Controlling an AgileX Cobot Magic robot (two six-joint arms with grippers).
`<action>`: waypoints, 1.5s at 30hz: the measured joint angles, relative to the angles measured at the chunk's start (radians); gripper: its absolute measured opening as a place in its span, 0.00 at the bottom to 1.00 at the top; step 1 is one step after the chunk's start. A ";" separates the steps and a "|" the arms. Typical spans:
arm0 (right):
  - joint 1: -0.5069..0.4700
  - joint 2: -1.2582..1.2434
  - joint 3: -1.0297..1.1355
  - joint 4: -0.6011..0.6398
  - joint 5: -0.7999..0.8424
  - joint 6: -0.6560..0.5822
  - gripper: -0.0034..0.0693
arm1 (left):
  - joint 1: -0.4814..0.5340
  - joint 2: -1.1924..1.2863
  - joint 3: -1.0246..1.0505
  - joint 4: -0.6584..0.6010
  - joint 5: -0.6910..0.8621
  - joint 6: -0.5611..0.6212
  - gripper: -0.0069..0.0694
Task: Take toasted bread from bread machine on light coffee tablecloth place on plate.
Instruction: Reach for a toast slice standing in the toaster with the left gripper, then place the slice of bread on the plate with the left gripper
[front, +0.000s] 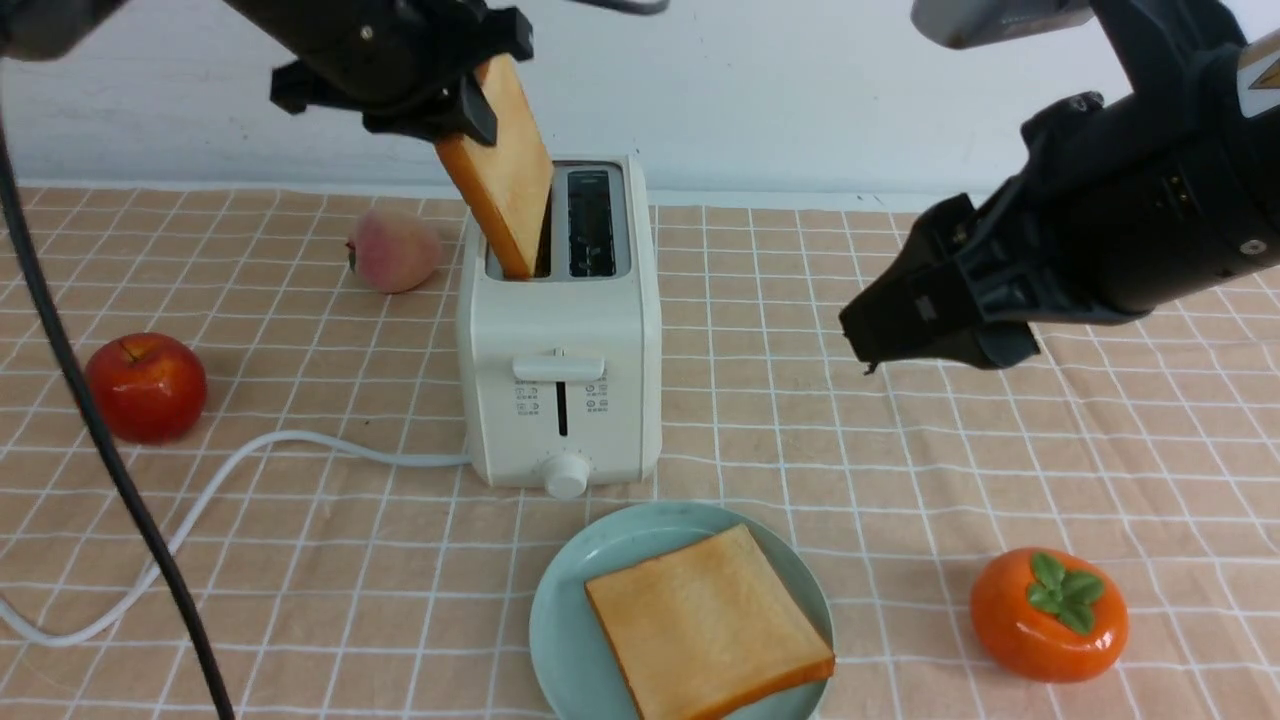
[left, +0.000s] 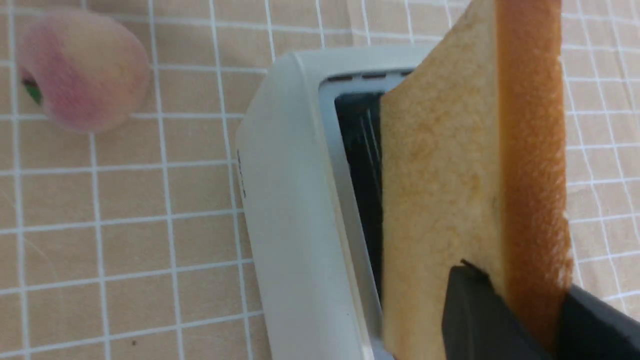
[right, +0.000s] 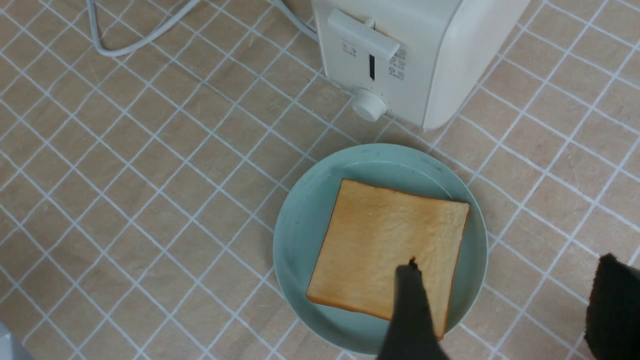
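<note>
Beside toaster (front: 560, 340): peach (front: 393, 250), apple (front: 146, 387), cord (front: 420, 461); persimmon (front: 1048, 614) near plate (front: 560, 620). Left fingers (left: 475, 320) clamp toast (front: 510, 170); right fingers (right: 410, 310) apart, empty.

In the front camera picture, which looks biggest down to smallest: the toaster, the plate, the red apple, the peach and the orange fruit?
1. toaster
2. plate: wider but cut off by the picture's edge, so nearly tied
3. orange fruit: nearest the camera
4. red apple
5. peach: farthest back, which may shrink it
</note>
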 joint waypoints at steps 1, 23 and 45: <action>0.000 0.000 0.000 0.000 0.000 0.000 0.67 | 0.000 -0.028 0.000 0.010 0.002 0.000 0.21; 0.000 0.000 0.000 -0.056 0.015 0.001 0.67 | 0.000 -0.382 0.656 -0.582 0.020 0.678 0.21; 0.000 -0.001 0.000 -0.124 0.078 0.000 0.67 | 0.000 -0.008 0.749 -0.753 0.141 0.726 0.25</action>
